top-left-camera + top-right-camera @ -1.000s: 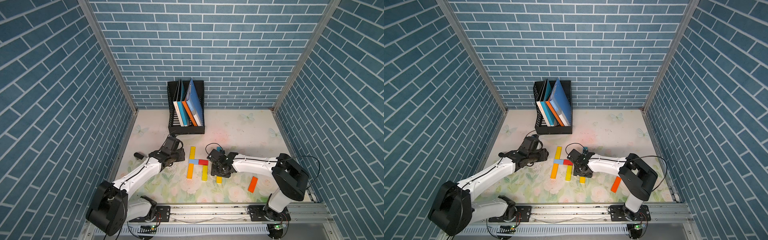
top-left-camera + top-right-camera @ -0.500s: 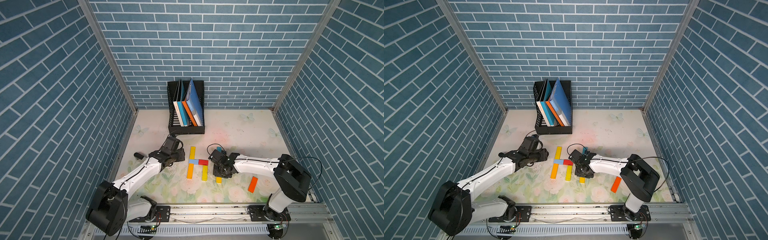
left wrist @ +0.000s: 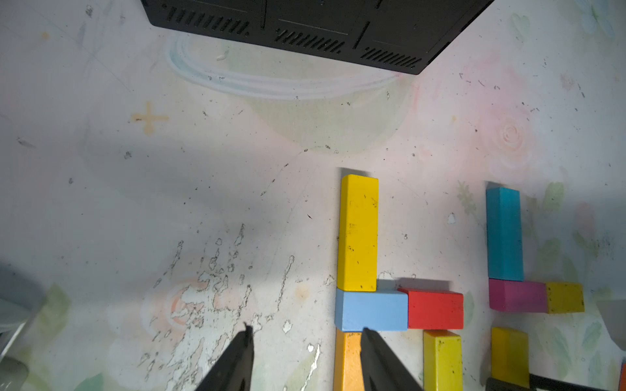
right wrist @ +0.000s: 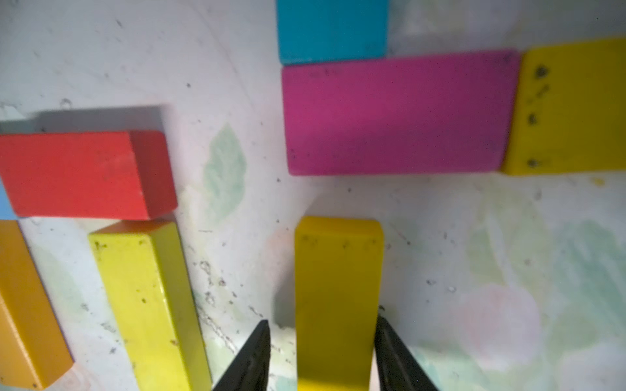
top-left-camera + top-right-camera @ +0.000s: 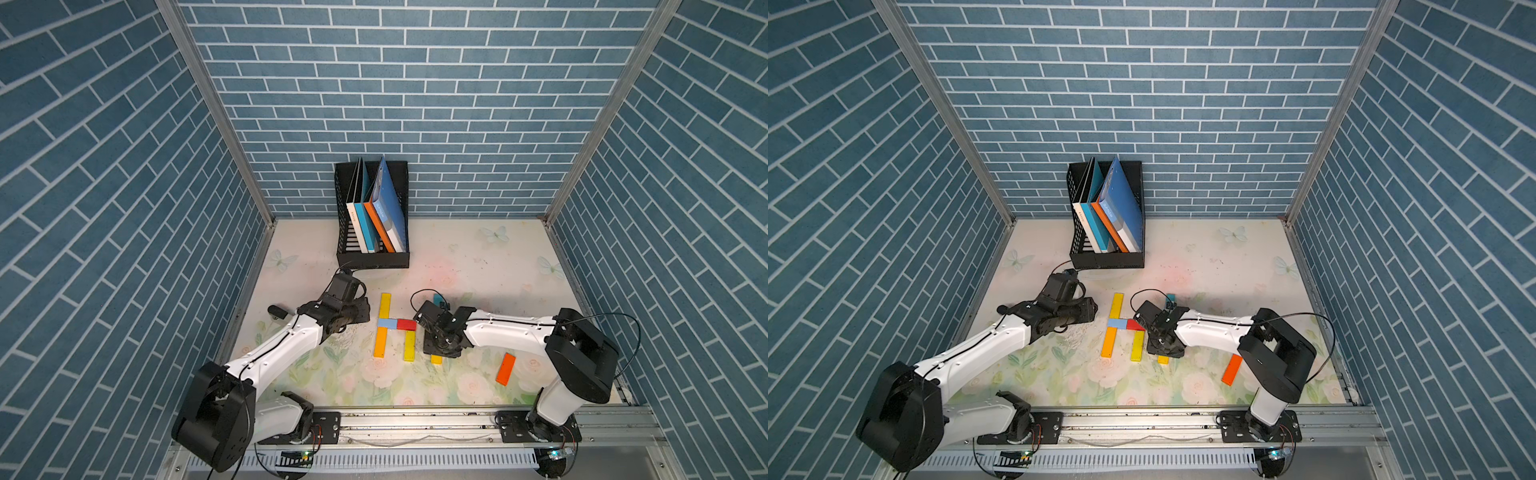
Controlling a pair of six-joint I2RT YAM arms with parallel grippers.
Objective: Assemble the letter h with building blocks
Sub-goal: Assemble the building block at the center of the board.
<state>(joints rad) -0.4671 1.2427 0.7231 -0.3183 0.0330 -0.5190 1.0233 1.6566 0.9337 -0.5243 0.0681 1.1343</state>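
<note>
Both top views: the letter h [image 5: 386, 323] lies flat on the table [image 5: 478, 257], at 6 o'clock of the book rack [image 5: 372, 259]. Left gripper [image 5: 351, 322] at the h's 9 o'clock; right gripper [image 5: 441, 347] at its 3 o'clock, over a short yellow block [image 5: 436, 360]. Loose orange block [image 5: 1232, 370] at 4 o'clock, well apart.

Left wrist: fingers [image 3: 237, 359] parted, nothing between them; one tip just beside the light blue block [image 3: 371, 309].

Right wrist: fingers [image 4: 252, 362] straddle the short yellow block, part-open, slack on one side, not clamped.
</note>
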